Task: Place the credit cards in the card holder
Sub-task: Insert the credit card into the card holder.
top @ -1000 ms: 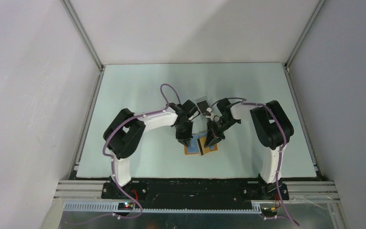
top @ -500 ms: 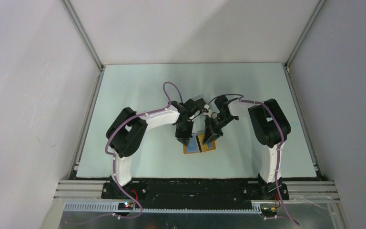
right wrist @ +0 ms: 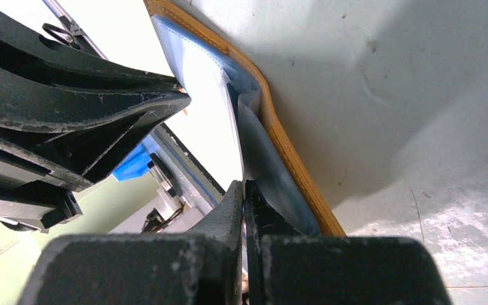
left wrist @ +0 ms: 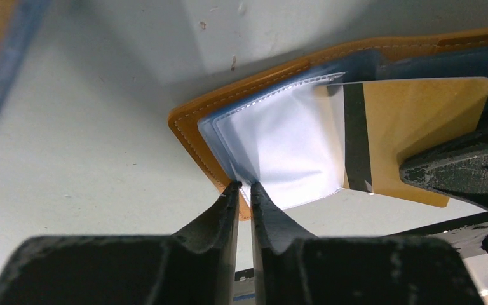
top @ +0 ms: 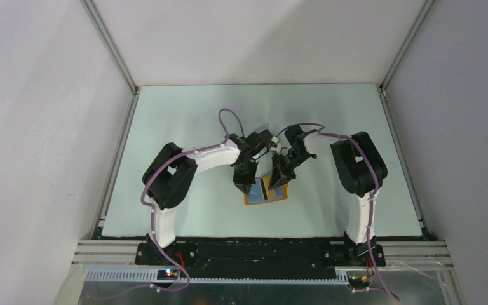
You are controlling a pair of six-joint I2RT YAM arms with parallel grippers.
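The orange card holder (top: 254, 199) lies open on the table between both arms. In the left wrist view its stitched rim (left wrist: 190, 124) frames clear plastic sleeves (left wrist: 286, 146). My left gripper (left wrist: 244, 185) pinches the near corner of a sleeve, jaws almost together. A gold credit card (left wrist: 419, 133) with a black stripe lies partly inside that sleeve, its outer end under the right fingers (left wrist: 457, 175). My right gripper (right wrist: 244, 184) is shut on the card, which shows edge-on beside the card holder's orange edge (right wrist: 292, 165). From above, the left gripper (top: 244, 185) and right gripper (top: 277, 185) meet over the card holder.
A pale grey flat piece (top: 264, 128) shows just behind the two wrists, mostly hidden by them. The left fingers (right wrist: 101, 108) fill the upper left of the right wrist view. Aluminium rails (top: 121, 159) and white walls border the table.
Both wrists have shifted a little away from the bases and closer together over the card holder, hiding more of the grey piece behind. The left jaws have narrowed slightly.
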